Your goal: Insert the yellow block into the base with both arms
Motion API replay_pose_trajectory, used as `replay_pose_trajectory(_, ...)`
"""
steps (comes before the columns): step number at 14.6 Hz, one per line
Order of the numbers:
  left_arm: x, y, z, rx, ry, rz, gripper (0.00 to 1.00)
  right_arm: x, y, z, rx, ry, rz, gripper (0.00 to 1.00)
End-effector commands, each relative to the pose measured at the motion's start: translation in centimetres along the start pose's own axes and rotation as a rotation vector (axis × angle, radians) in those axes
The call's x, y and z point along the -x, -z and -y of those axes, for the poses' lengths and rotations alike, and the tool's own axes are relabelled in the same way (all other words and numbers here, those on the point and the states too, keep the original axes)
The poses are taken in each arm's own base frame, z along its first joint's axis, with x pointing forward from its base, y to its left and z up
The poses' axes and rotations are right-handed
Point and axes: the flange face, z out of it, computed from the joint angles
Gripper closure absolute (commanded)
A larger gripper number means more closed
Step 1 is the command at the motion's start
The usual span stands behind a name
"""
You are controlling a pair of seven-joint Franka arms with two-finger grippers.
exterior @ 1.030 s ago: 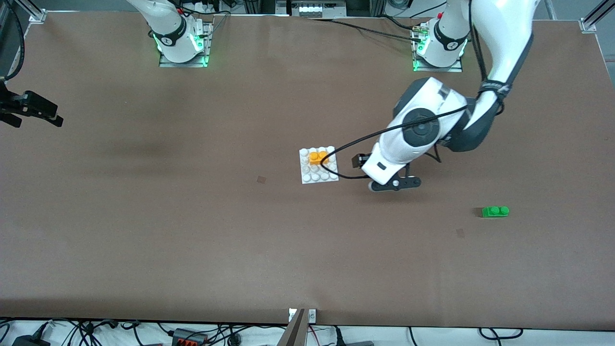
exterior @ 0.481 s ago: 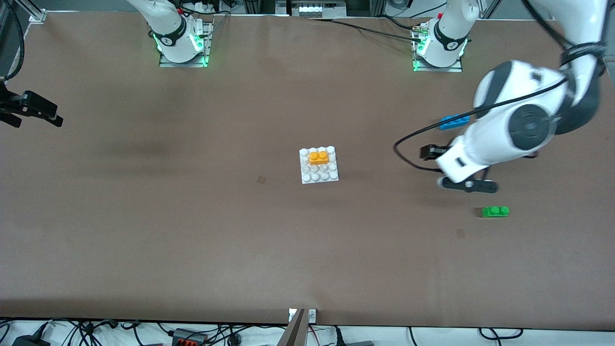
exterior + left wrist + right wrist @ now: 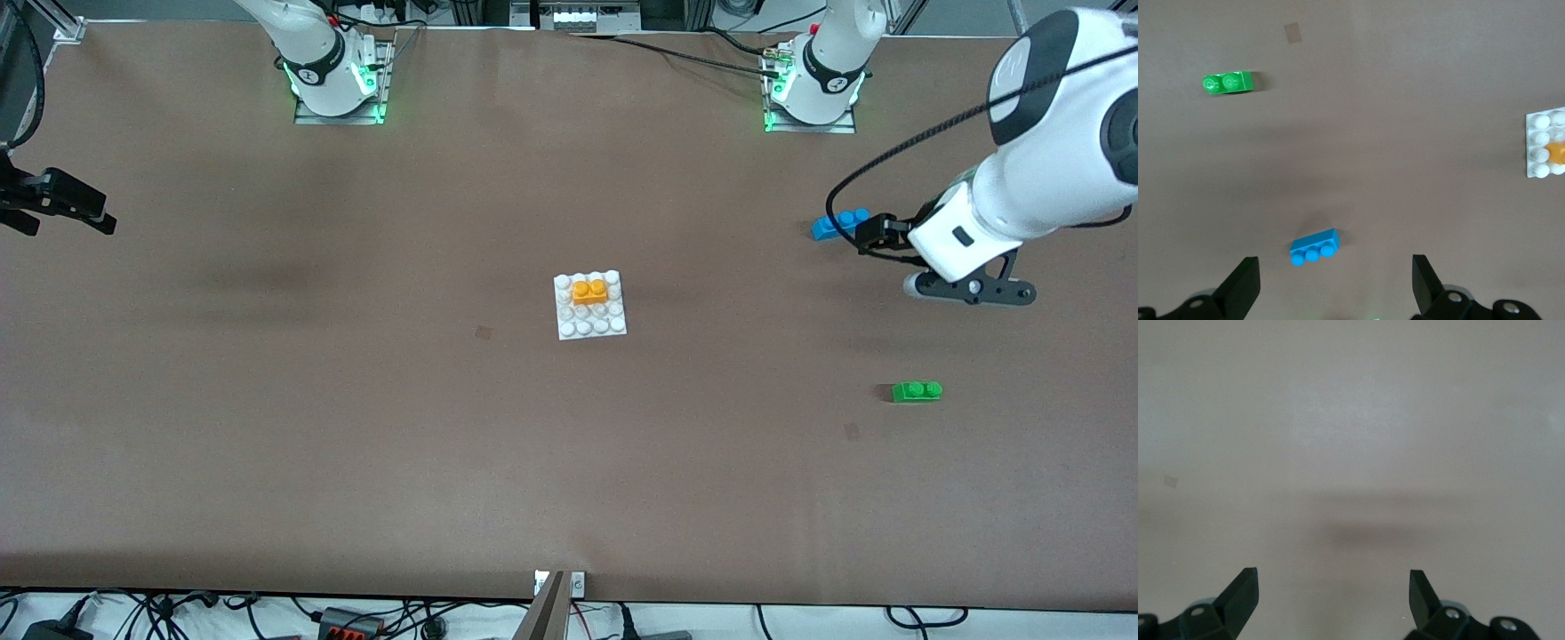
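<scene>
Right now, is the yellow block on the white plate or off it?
On it. The yellow block sits on the studs of the white plate, and no end effector touches it.

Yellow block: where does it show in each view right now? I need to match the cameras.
Front view: the yellow block sits on the base, mid-table.
Left wrist view: only a sliver of the yellow block shows at the picture's edge, on the base.
Right wrist view: not in it; only bare table shows.
Shared landmark: the blue brick shows in the front view and in the left wrist view.
</scene>
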Motion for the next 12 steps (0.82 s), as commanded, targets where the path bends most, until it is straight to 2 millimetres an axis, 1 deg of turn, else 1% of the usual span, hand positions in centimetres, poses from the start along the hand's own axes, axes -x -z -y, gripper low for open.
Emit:
replay_pose_trajectory(1,2.1,1.1,0.3,0.005,-0.025,-0.035,0.00,0.1,0.6,-0.2,-0.016,-0.003,0.000,0.00)
replay_pose_trajectory(3,1.6,2.6,2.5,0.002,-0.023,-0.034,0.00,0.1,0.6,-0.2,-0.016,-0.003,0.000,0.00)
replay_pose_trajectory(4,1.4,2.7,2.7,0.003,-0.014,-0.017,0.00,0.1,0.6,-0.2,-0.016,-0.001,0.000,0.00)
replay_pose_trajectory(5,1.5,2.9,2.9,0.002,-0.010,0.000,0.00,0.1,0.6,-0.2,-0.016,-0.003,0.000,0.00)
replay_pose_trajectory(8,1.3,3.1,3.5,0.002,0.010,-0.015,0.00,0.1,0.6,-0.2,-0.016,-0.003,0.002,0.00)
replay_pose_trajectory(10,0.8,2.9,4.2,0.005,0.034,-0.032,0.00,0.1,0.6,-0.2,-0.016,-0.003,0.000,0.00)
replay_pose_trajectory(11,0.6,3.2,5.6,0.008,0.068,-0.060,0.00,0.1,0.6,-0.2,-0.016,-0.003,0.000,0.00)
replay_pose_trajectory(12,0.4,3.2,5.9,0.013,0.069,-0.071,0.00,0.1,0.5,-0.3,-0.016,-0.004,0.002,0.00)
